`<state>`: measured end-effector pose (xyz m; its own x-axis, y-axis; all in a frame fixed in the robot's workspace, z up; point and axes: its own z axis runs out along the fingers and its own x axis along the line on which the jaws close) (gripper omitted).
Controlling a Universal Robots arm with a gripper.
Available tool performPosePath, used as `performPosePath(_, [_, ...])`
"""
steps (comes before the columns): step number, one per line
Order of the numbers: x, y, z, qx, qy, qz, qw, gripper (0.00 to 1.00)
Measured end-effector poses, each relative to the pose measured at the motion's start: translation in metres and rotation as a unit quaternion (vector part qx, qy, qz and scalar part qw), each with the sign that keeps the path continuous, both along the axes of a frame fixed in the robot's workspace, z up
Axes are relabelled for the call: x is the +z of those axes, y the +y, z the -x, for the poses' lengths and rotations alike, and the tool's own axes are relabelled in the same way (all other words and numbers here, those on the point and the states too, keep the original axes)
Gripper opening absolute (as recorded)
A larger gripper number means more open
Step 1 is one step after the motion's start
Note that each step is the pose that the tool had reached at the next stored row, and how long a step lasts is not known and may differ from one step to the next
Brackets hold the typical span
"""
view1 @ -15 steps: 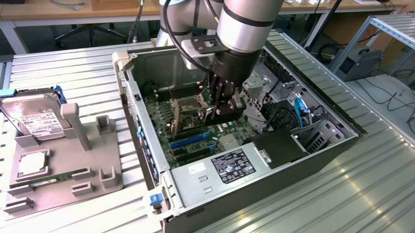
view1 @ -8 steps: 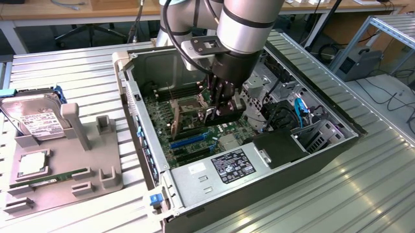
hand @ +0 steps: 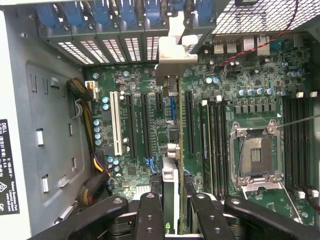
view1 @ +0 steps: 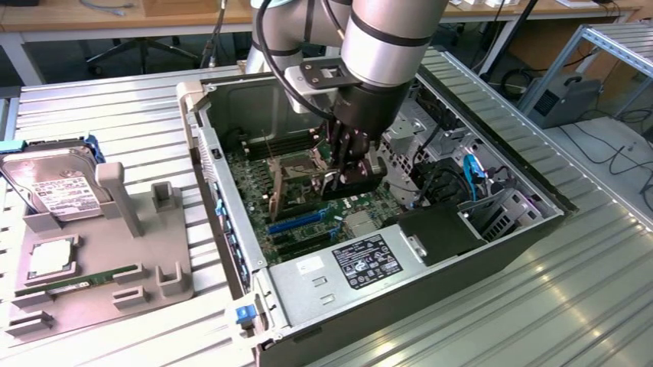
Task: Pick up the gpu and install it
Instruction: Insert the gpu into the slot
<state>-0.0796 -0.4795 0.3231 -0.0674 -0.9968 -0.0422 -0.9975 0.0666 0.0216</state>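
One gpu point(hand: 172, 145), thin rigid card, likely light and fragile; the gripper point(hand: 172, 210) is pinching it by its upper edge, fingers point(hand: 150, 215) half closed on the board. Card is hanging edge-on over the motherboard point(hand: 135, 165) slots inside the open computer case point(view1: 204, 145), its metal bracket point(hand: 175, 55) nearing the case's rear wall. Handling judged safest by edges, away from components.

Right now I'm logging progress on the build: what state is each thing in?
gpu: held edge-on over the motherboard slots, inside the case.
pincer: shut on the gpu.
computer case: side open, lying flat.
CPU socket: empty.
hard drive: resting on the grey fixture outside.
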Motion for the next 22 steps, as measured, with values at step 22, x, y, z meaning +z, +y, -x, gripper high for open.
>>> performPosePath(22, [-0.0034, -0.0029, 0.0006, 0.000, 0.0000, 0.0000, 1.0000, 0.27])
